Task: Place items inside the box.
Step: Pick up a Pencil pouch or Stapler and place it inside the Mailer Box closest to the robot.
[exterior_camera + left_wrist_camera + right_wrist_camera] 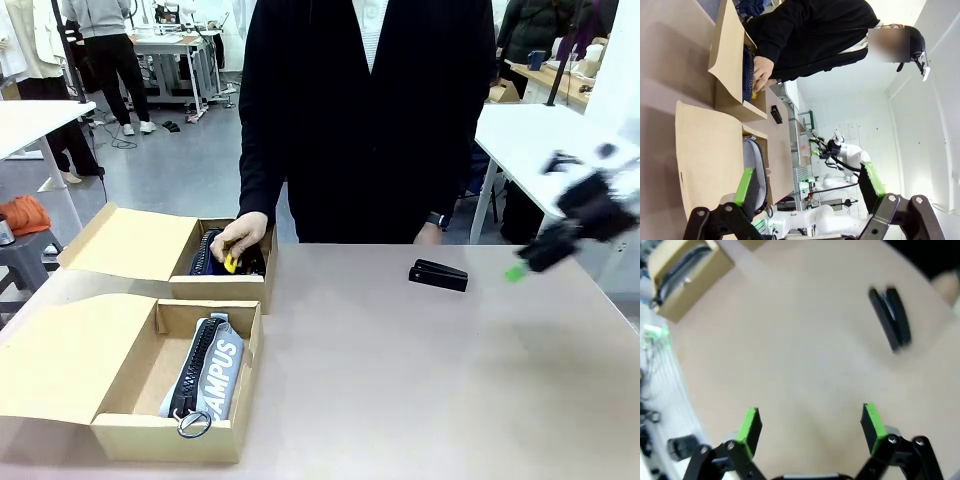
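While right fingers [751,425] gape, stapler [891,317] lies well ahead.

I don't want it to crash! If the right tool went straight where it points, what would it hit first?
Probably the bare table: the right tool, open, points down at it. The black stapler lies off to one side, though blur makes depth uncertain.

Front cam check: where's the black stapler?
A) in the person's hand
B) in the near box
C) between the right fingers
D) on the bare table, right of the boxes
D: the stapler lies on the table by itself, and the right gripper is open with nothing in it.
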`<act>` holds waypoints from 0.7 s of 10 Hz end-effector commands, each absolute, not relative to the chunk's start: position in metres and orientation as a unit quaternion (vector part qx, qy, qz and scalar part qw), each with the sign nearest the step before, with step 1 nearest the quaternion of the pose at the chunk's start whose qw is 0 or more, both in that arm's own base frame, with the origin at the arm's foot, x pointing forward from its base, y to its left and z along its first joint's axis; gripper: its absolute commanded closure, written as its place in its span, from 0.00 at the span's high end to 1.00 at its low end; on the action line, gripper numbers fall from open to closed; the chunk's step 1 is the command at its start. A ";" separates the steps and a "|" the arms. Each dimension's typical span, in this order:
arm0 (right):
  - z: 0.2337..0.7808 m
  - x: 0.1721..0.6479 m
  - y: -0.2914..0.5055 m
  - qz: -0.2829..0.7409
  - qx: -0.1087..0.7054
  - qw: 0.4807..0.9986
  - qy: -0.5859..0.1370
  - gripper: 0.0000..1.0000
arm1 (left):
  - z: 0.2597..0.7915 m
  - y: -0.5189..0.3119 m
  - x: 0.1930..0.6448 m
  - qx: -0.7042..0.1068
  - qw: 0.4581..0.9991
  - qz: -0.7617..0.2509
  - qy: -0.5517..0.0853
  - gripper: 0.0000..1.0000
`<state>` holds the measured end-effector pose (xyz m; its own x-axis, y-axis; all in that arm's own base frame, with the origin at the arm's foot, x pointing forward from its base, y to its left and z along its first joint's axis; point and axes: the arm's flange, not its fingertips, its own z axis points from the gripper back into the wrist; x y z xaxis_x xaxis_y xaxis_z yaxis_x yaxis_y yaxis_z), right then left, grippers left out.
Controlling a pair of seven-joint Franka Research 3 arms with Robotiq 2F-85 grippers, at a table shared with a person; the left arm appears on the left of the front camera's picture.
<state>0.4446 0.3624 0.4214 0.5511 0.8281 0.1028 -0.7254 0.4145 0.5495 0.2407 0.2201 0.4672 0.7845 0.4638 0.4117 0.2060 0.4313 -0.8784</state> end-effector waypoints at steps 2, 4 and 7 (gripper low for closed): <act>0.391 0.487 0.395 0.564 0.229 0.793 -0.028 1.00 | 0.467 0.218 0.240 -0.531 0.777 0.074 -0.330 1.00; 0.354 0.503 0.420 0.609 0.161 0.759 -0.164 1.00 | 0.467 0.218 0.240 -0.531 0.777 0.074 -0.330 1.00; 0.363 0.512 0.422 0.590 0.179 0.772 -0.150 1.00 | 0.467 0.218 0.240 -0.531 0.777 0.074 -0.330 1.00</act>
<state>0.5179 0.4291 0.3481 0.2628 0.8466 0.4629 -0.9643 0.2460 0.0976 0.2407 0.2201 0.4671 0.7845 0.4639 0.4115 0.2058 0.4312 -0.8785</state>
